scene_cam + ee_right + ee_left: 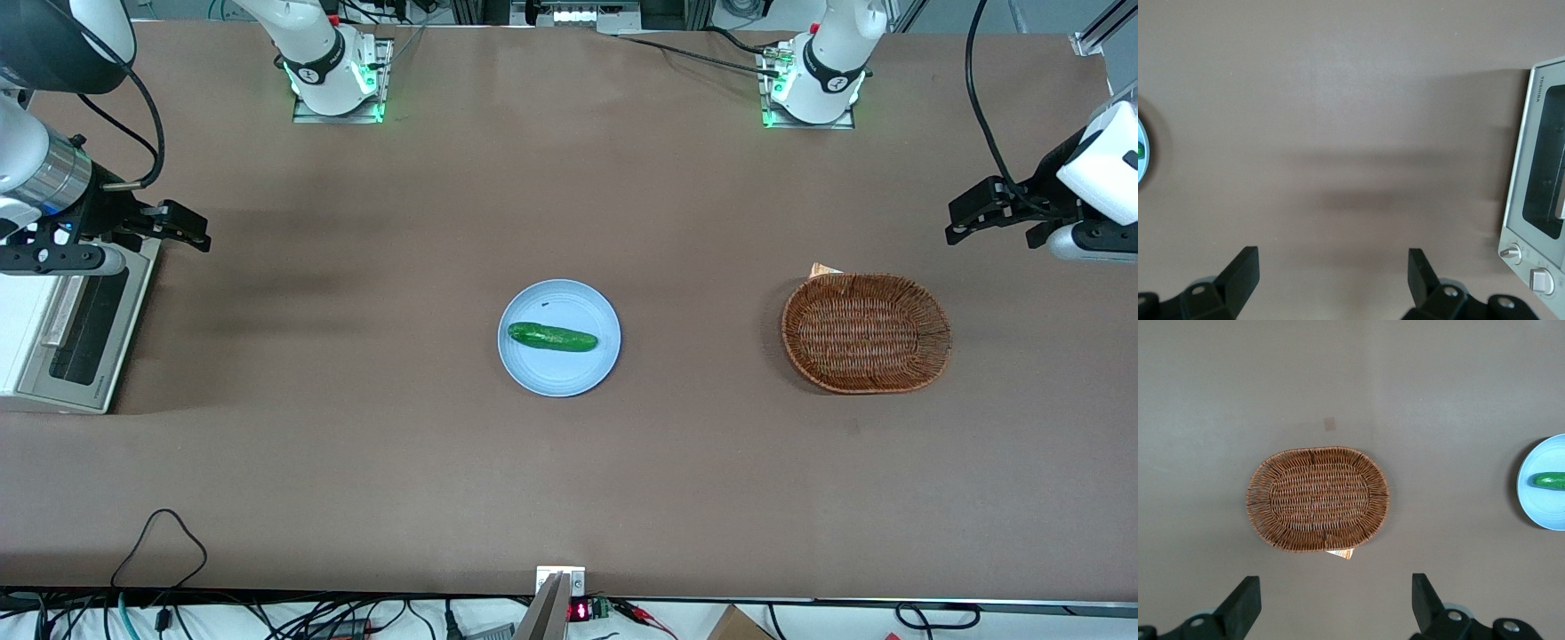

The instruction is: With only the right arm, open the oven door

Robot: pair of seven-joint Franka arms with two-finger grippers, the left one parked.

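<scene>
- The oven (62,329) is a small cream-white box with rounded corners, standing at the working arm's end of the table (569,462).
- The oven door (84,324) is a flat silver metal frame around a dark glass window, with a bar handle (60,311) along one edge; it lies shut against the oven's front.
- In the right wrist view the door (1538,180) carries small dark lettering on its frame, with a round knob (1511,253) and a squarer one (1540,280) just beside it.
- The right arm (36,178) is smooth white with a ribbed silver wrist ring.
- Its black gripper (182,229) hangs above the table just beside the oven, fingers (1241,270) spread wide with nothing between them.
- A round pale-blue plate (558,373) at mid-table holds one green, bumpy cucumber (552,337).
- An oval woven brown wicker basket (866,333) sits toward the parked arm's end, with nothing in it that shows; a small tag (824,269) pokes out at its rim.
- The table surface is a matte brown sheet.
</scene>
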